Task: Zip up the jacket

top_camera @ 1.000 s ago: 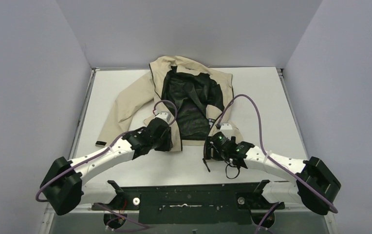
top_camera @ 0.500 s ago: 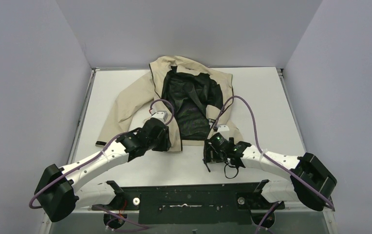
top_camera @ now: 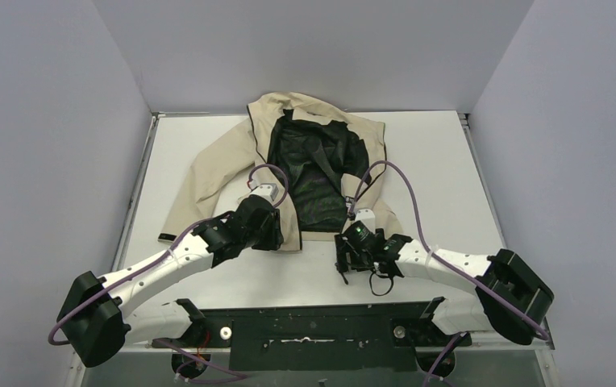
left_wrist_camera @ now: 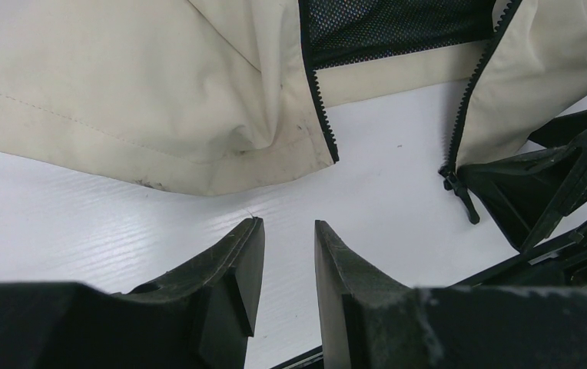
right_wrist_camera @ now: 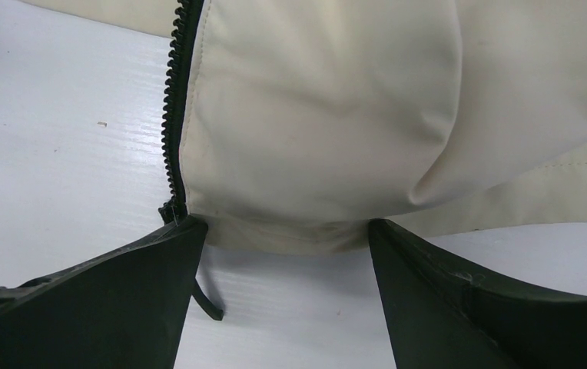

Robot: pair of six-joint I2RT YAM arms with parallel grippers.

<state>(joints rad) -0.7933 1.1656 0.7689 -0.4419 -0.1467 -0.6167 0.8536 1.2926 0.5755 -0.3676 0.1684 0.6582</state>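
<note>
The jacket (top_camera: 224, 161) lies open on the white surface (top_camera: 450, 161), collar toward the far wall and hem toward the arms, with its black mesh lining (top_camera: 313, 169) showing between the two front panels. Nothing is zipped yet; the two hem corners sit apart with bare surface between them.

The left hand (left_wrist_camera: 288, 224) hovers just short of the hem corner on its side. Its fingers are parted only a little and there is nothing between them. The row of zipper teeth (left_wrist_camera: 317, 108) ends just ahead of its fingertips.

The right hand (right_wrist_camera: 286, 224) is spread wide, straddling the bottom corner of the other panel. That panel's zipper (right_wrist_camera: 177, 100) runs down to its left finger. The slider and pull tab (left_wrist_camera: 459, 196) hang at that corner, right by the hand. From here I can't tell whether the tips are pressing on the cloth, but they have not closed on it.

The step in hand looks like joining the two zipper ends. To do that well, I'd say:

- The left hand should pinch low at the very corner, close to the last teeth, so the pin end stays stiff.
- The right hand should pin the slider's side flat and keep the tab free.
- The corners should be brought together slowly and square, because bunched fabric would throw the ends out of line.
</note>
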